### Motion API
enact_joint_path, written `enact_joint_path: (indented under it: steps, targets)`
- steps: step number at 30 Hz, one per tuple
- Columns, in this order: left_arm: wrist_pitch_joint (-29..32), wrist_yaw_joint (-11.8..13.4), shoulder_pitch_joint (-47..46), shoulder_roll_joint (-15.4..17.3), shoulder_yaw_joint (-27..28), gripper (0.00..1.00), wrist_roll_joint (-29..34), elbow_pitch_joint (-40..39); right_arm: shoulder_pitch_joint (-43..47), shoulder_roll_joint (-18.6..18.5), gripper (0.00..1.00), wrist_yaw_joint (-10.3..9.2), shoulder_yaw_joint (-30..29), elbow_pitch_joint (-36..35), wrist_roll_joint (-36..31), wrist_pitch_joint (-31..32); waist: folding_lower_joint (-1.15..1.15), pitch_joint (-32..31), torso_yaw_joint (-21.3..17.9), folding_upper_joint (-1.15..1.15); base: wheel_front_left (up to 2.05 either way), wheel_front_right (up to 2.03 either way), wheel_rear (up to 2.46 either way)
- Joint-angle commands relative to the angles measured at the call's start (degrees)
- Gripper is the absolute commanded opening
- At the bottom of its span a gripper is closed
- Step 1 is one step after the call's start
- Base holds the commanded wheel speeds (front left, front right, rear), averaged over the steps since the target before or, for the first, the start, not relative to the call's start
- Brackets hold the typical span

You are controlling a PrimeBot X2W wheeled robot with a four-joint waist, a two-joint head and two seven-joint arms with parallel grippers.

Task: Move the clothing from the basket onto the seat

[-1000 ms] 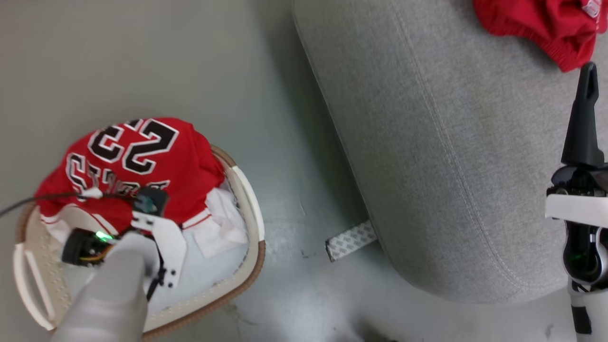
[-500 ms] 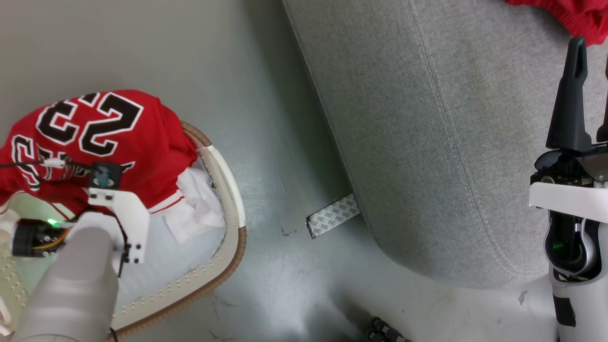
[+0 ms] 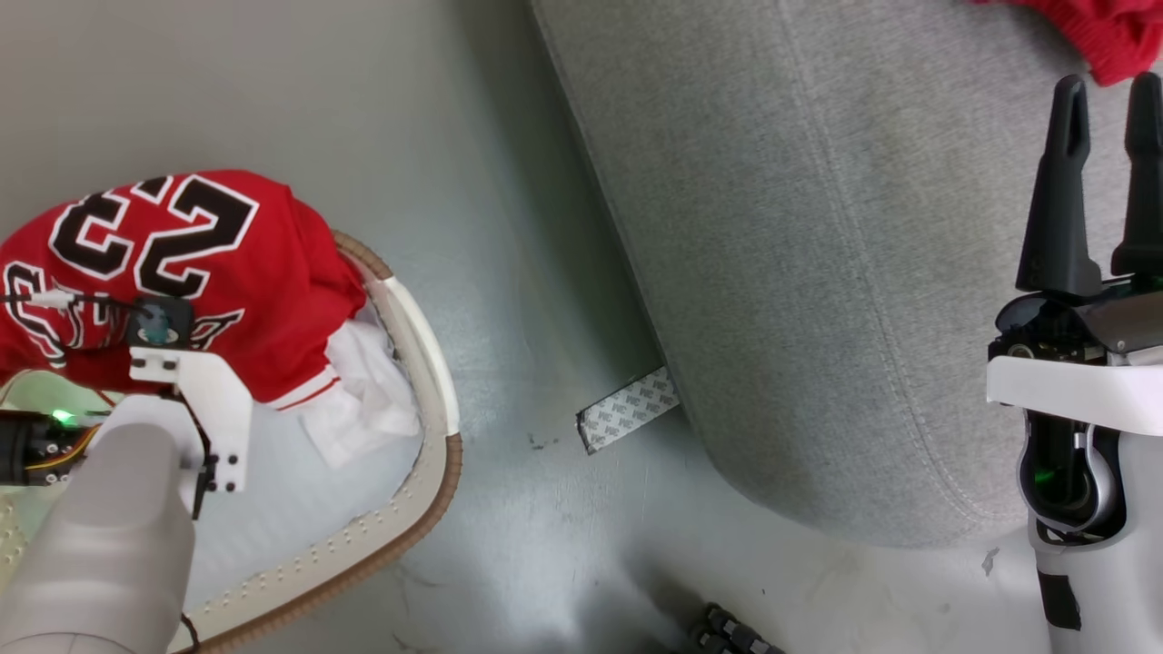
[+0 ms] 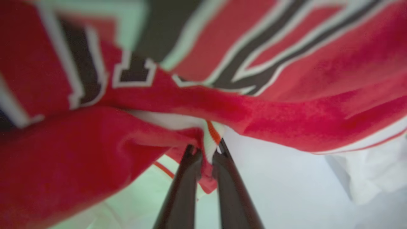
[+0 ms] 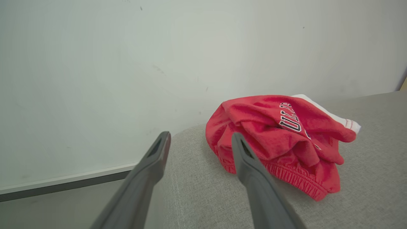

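Fingers (image 3: 1054, 200) of right gripper (image 3: 1108, 86) stand fully open in head view, empty, pointing up over seat (image 3: 818, 272). Red shorts (image 3: 1122, 36) lie at seat's top right corner, just past tips. Jersey (image 3: 182, 263) drapes over basket (image 3: 427, 400) at its far rim, long axis approx left-right, "23" upside down. Pale pad (image 3: 300, 518) lines basket bottom. Patterned strip (image 3: 627, 411) on floor (image 3: 509, 227) btwn basket & seat.

Left wrist view: left gripper (image 4: 206, 149) nearly closed, pinching jersey's white-trimmed fold, pad below.

Right wrist view: fingers apart, nothing btwn. Shorts crumpled on seat just beside one finger.
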Motion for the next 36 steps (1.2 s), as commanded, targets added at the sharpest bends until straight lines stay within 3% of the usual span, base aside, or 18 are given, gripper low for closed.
enact_joint_path:
  steps: [1,10,15,20,27,36]
  targets:
    - [-0.33,-0.26,0.69,0.55,0.13,0.0,-0.58,0.14,-0.31,0.13,1.0,0.0,0.08,0.19,-0.2,0.04,0.0,-0.39,-0.17,0.0,0.0,0.0,0.0]
    - [-5.47,-2.27,3.36,-1.85,0.04,0.0,-2.61,0.23,-0.19,-0.71,1.0,0.0,0.75,1.31,-1.4,0.04,0.0,-6.39,1.15,0.0,0.0,0.0,0.0]
    - [-10.43,-4.64,7.19,-5.28,-0.07,0.0,-4.07,0.25,2.19,-2.45,1.0,0.0,0.81,1.99,-2.88,0.04,0.0,-13.8,4.24,0.0,0.0,0.0,0.0]
    - [-16.35,-8.62,10.44,-8.88,-1.17,0.0,-5.17,0.26,4.88,-4.79,1.0,0.0,0.89,2.82,-3.91,0.04,0.0,-21.78,7.97,0.0,0.0,0.0,0.0]
    - [-22.99,-10.86,13.56,-12.98,-2.99,0.0,-6.01,-0.74,8.79,-7.81,1.0,0.0,1.91,3.71,-4.58,0.04,0.0,-30.84,13.25,0.0,0.0,0.0,0.0]
    - [-24.72,-11.99,17.31,-14.46,-6.98,0.0,-9.13,-11.3,14.19,-9.64,1.0,0.01,3.15,5.24,-4.74,0.04,0.0,-39.72,18.85,0.0,0.0,0.0,0.0]
